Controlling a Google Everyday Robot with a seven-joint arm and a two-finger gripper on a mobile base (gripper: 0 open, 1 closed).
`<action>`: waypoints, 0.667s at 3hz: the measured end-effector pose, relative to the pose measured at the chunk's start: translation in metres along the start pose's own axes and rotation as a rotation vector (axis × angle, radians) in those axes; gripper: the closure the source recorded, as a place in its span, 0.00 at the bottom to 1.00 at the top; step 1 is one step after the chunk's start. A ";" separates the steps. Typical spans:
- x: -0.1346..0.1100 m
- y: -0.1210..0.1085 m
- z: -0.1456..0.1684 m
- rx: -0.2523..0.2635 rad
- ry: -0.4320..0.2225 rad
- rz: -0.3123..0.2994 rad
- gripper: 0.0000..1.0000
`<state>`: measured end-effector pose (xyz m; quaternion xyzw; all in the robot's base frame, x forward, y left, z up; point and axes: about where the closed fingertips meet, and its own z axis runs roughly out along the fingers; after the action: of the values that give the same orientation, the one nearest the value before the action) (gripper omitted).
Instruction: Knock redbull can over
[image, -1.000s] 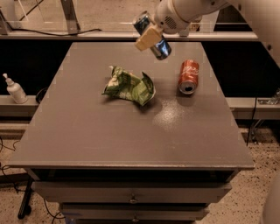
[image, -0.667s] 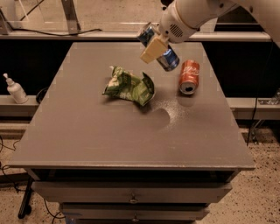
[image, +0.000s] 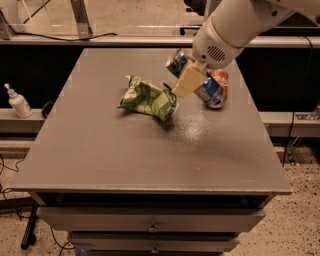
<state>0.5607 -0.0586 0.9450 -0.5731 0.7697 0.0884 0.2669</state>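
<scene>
The redbull can (image: 210, 91), blue and silver, is held tilted almost on its side in my gripper (image: 192, 78), low over the right back part of the grey table (image: 125, 155). The gripper is shut on it; one cream finger (image: 187, 81) crosses the can's middle and the other is hidden behind it. The white arm (image: 235, 27) comes in from the upper right. The can does not touch the table.
An orange-red soda can (image: 220, 78) lies just behind the redbull can, mostly hidden by it. A crumpled green chip bag (image: 148, 98) lies left of the gripper. A white pump bottle (image: 19, 102) stands on a ledge at the left. Drawers are under the table's front edge.
My gripper has carried the redbull can down and to the right, from above the table's back edge to right in front of the soda can. The bag and soda can have not moved.
</scene>
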 end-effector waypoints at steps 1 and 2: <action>0.020 0.030 0.002 -0.034 0.031 -0.024 1.00; 0.040 0.054 0.017 -0.066 0.063 -0.081 1.00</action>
<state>0.5074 -0.0666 0.9005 -0.6147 0.7506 0.0848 0.2271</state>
